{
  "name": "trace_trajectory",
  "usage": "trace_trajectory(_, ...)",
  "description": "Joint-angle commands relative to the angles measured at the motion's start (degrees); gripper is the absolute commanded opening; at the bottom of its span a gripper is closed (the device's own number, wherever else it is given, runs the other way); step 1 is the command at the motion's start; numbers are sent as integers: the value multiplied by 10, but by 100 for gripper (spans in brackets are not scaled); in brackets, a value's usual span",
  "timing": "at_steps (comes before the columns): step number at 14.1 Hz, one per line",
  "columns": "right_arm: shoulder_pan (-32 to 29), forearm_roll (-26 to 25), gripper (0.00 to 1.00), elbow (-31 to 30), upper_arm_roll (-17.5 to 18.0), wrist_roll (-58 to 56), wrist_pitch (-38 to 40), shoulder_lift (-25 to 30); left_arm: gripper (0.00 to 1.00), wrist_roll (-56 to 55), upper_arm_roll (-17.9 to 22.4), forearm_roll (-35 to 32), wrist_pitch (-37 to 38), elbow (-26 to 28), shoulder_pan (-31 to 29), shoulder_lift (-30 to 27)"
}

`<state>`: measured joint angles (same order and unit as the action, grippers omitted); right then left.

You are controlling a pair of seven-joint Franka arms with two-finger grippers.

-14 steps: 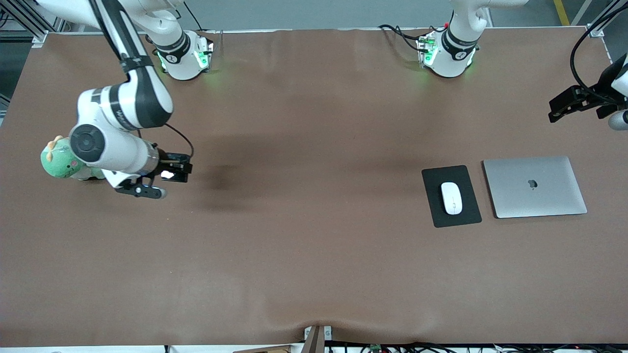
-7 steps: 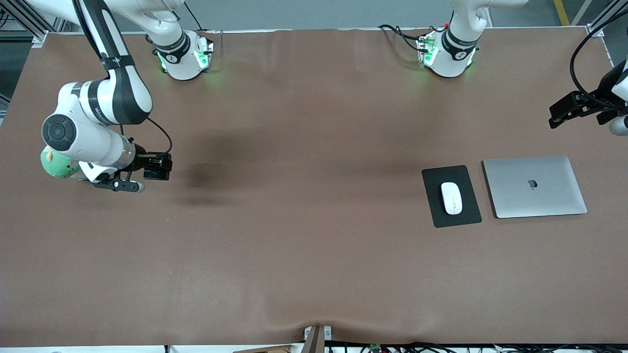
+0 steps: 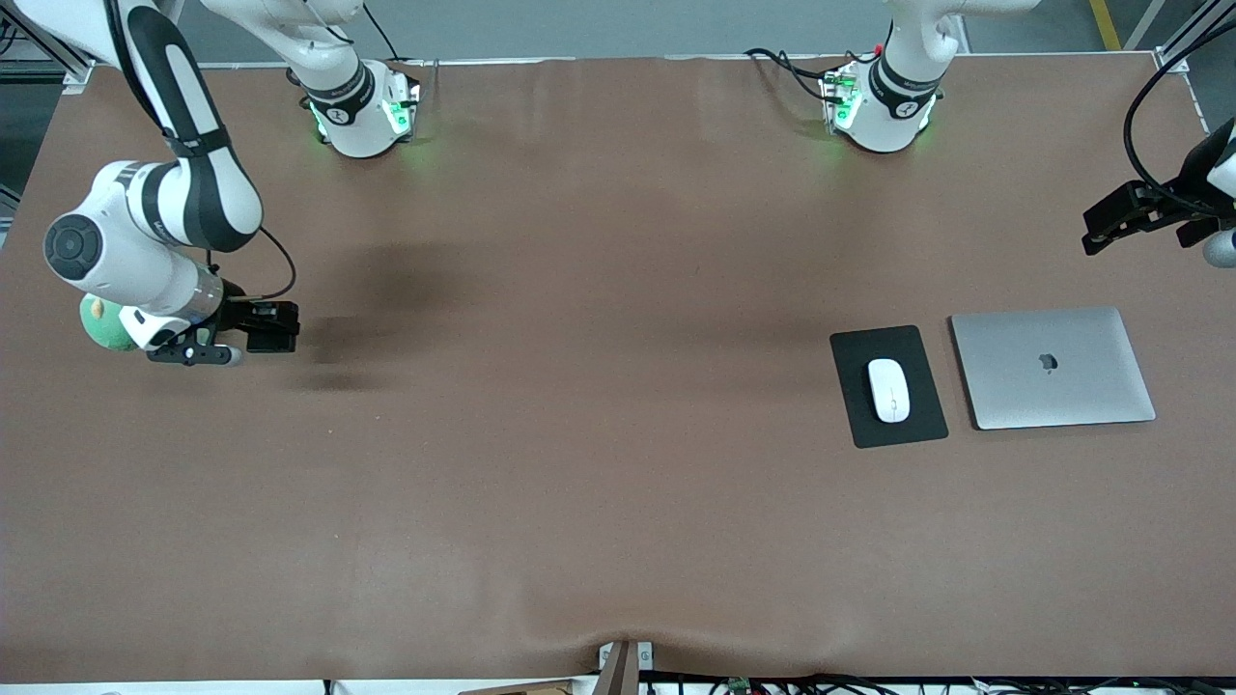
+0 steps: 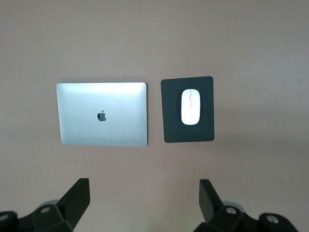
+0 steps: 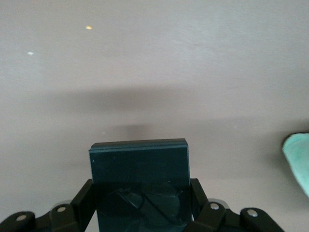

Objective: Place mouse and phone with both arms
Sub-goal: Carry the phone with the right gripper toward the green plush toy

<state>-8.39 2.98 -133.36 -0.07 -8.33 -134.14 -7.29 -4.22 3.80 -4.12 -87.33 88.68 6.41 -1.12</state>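
Observation:
The white mouse lies on a black mouse pad toward the left arm's end of the table; it also shows in the left wrist view. My right gripper is shut on the black phone and holds it above the table beside a green plush toy. In the right wrist view the phone sits upright between the fingers of the right gripper. My left gripper is open and empty, high above the table's edge; its fingers spread wide in the left wrist view.
A closed silver laptop lies beside the mouse pad, toward the left arm's end; it shows in the left wrist view. A green plush toy sits by the right arm's wrist, its edge in the right wrist view.
My right arm has carried the phone toward the right arm's end of the table, closer to the plush toy. The left arm has barely moved.

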Motion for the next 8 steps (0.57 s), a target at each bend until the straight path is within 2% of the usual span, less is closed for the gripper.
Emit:
trace_trajectory(1,-50,-7,0,-37,10,-58,-49,12,100,-3,-2,3,-2,-9,4,-2)
trace_trajectory(8,-82,-7,0,-46,10,-85,-140,-62,100,0,-2,3,4,-8,2,-3)
